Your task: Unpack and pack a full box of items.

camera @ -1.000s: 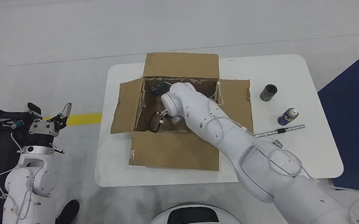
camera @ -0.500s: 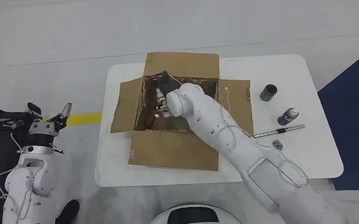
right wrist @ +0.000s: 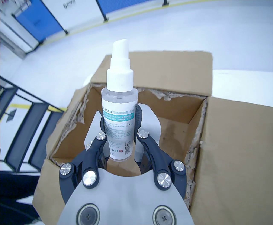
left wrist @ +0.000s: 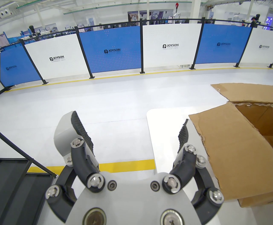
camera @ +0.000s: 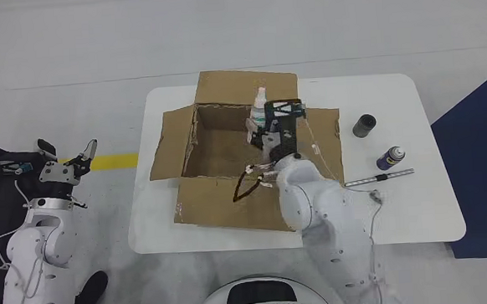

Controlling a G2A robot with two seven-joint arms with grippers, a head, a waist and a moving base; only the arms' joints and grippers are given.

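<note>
Raised — bottle [right wrist: 118, 95] clamped in right gripper [right wrist: 119, 113].

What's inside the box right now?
Bare cardboard floor shows inside the box; the patch under the right claw and its bottle is covered.

Surroundings of the work cell, placed from the two grippers.
A white table [camera: 408, 100] lay under the right gripper [camera: 263, 132]. A yellow floor line [left wrist: 128, 165] ran beneath the left gripper [left wrist: 130, 121] toward the table. A black rack [left wrist: 21, 176] stood beside that gripper, on the side away from the table. Far ahead of it, a fence of blue and white panels [left wrist: 168, 49] bordered the pale floor [left wrist: 106, 95]. A dark blue partition [camera: 479, 163] stood well apart from the right gripper.
</note>
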